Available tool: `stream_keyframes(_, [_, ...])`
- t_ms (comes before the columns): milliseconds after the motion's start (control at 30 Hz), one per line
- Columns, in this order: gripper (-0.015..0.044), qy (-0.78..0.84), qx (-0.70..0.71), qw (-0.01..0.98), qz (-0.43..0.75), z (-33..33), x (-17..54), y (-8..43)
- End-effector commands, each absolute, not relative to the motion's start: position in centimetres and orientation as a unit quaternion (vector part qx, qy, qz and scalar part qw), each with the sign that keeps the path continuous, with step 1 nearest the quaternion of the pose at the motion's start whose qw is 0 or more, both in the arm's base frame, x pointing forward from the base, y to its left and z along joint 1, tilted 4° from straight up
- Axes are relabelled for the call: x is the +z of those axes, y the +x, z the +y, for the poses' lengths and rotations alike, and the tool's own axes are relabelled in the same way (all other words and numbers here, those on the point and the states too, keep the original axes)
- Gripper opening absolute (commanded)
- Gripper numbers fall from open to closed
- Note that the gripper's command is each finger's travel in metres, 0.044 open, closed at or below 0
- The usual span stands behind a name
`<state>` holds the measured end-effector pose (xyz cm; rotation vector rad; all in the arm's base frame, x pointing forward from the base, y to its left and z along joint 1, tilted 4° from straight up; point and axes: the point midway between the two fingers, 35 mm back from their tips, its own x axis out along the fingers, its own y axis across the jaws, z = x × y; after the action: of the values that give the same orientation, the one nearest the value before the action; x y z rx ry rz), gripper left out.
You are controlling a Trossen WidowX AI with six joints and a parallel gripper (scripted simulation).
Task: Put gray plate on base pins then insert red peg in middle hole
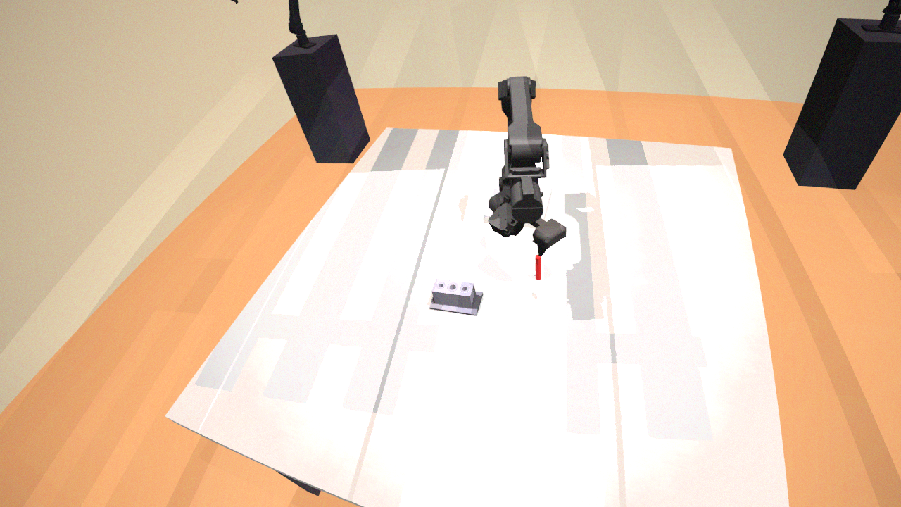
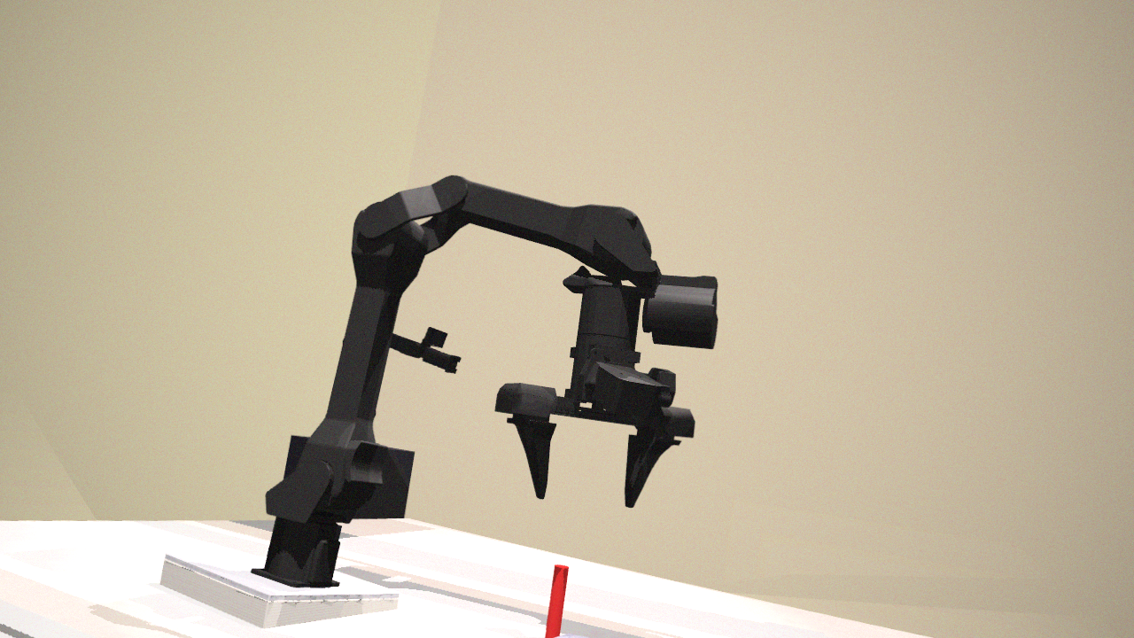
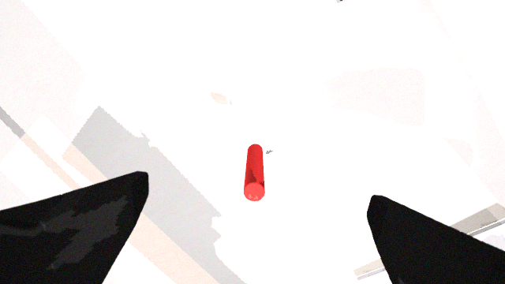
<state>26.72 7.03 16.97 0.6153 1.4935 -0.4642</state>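
The gray plate, a block with three holes in its top, sits flat on the gray base left of the table's middle in the top view. The base's pins are hidden. The plate's middle hole shows no peg. The red peg stands upright on the table, right of the plate in the top view. My gripper is open and empty, pointing down above the peg. In the wrist view the peg shows between the two fingers, with a gap on each side.
The arm's pale mounting slab is behind the peg, toward the arm's foot. Two dark pedestals with other arms stand beyond the white table. Patches of shadow and light cross the table.
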Motion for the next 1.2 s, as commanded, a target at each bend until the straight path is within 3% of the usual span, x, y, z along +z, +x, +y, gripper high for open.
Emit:
stream_keyframes(0, [0.0440, 0.428, -0.367, 0.578, 0.590, 9.2, 16.3, 23.8])
stream_keyframes(533, [0.0440, 0.428, -0.367, 0.578, 0.590, 9.2, 16.3, 24.1])
stream_keyframes(1167, [0.0440, 0.428, -0.367, 0.578, 0.590, 9.6, 11.7, 24.3])
